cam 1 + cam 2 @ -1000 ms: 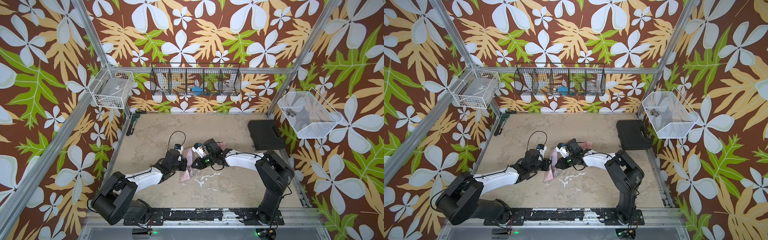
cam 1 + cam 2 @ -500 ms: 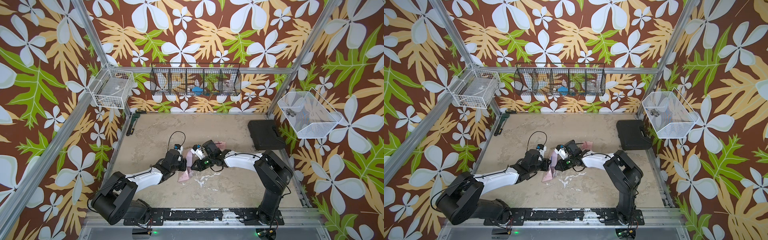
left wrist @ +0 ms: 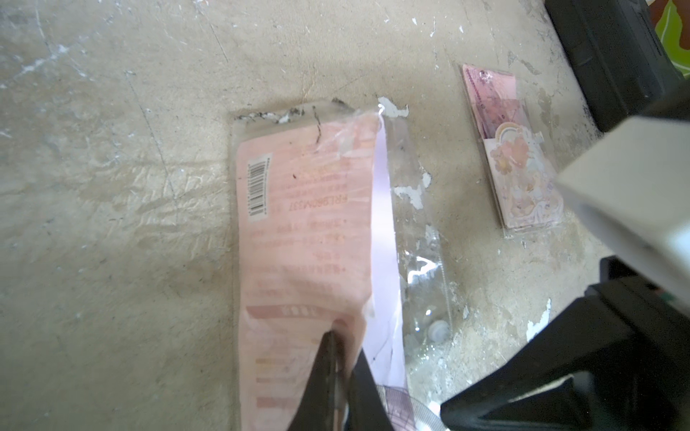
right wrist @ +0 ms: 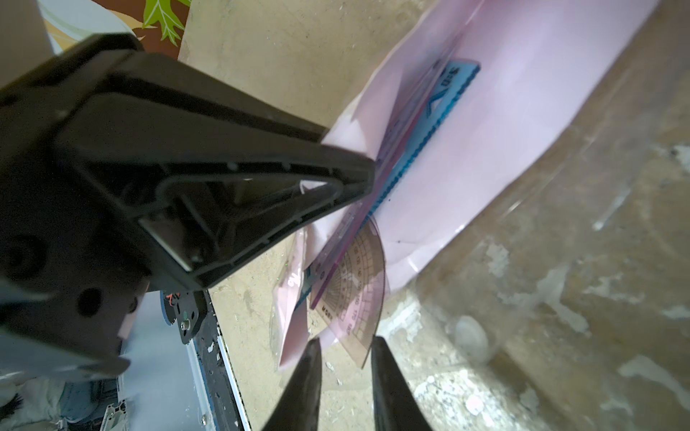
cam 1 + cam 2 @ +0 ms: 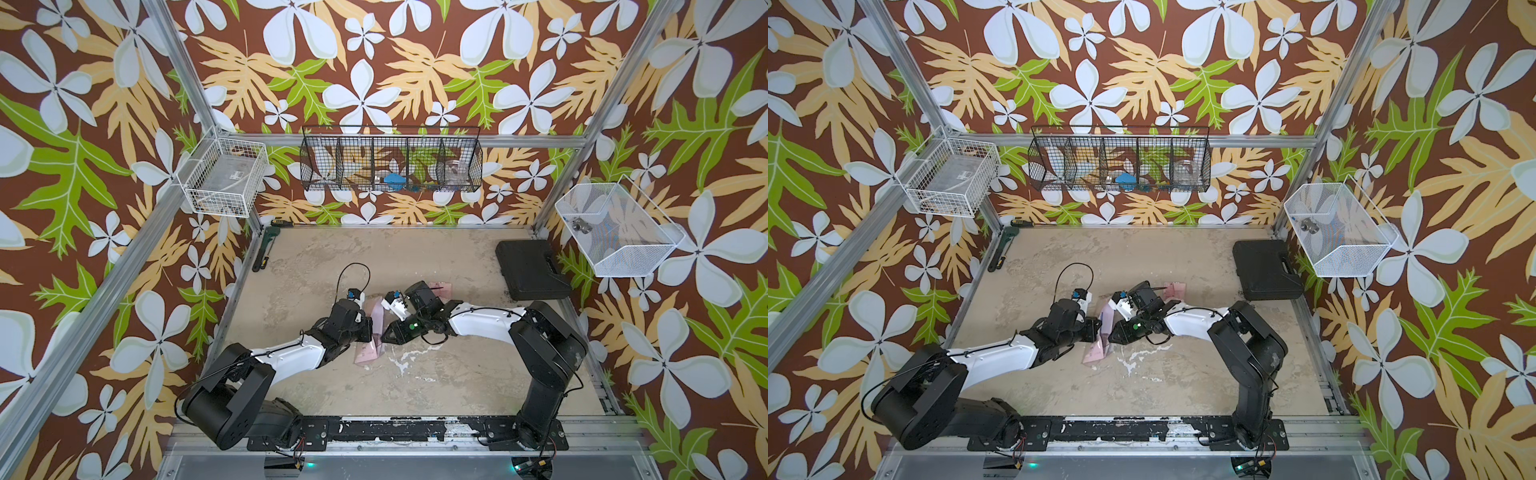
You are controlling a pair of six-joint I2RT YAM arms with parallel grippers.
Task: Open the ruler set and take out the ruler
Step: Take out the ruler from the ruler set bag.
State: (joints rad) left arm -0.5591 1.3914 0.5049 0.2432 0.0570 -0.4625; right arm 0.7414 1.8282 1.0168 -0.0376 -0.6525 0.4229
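While the left gripper (image 3: 343, 347) pinches the ruler set (image 3: 306, 224) tight, the right gripper (image 4: 344, 341) stands narrowly parted around the protractor (image 4: 358, 283) poking out.

The pale pink ruler set pouch (image 3: 306, 231) bears a black-and-white striped barcode (image 3: 258, 186); its ruler (image 4: 446, 100) is blue, its protractor (image 4: 354, 298) smoky translucent pink.

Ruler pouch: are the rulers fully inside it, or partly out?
Partly out. In the right wrist view the protractor and the purple ruler stick out beyond the open end of the pouch.
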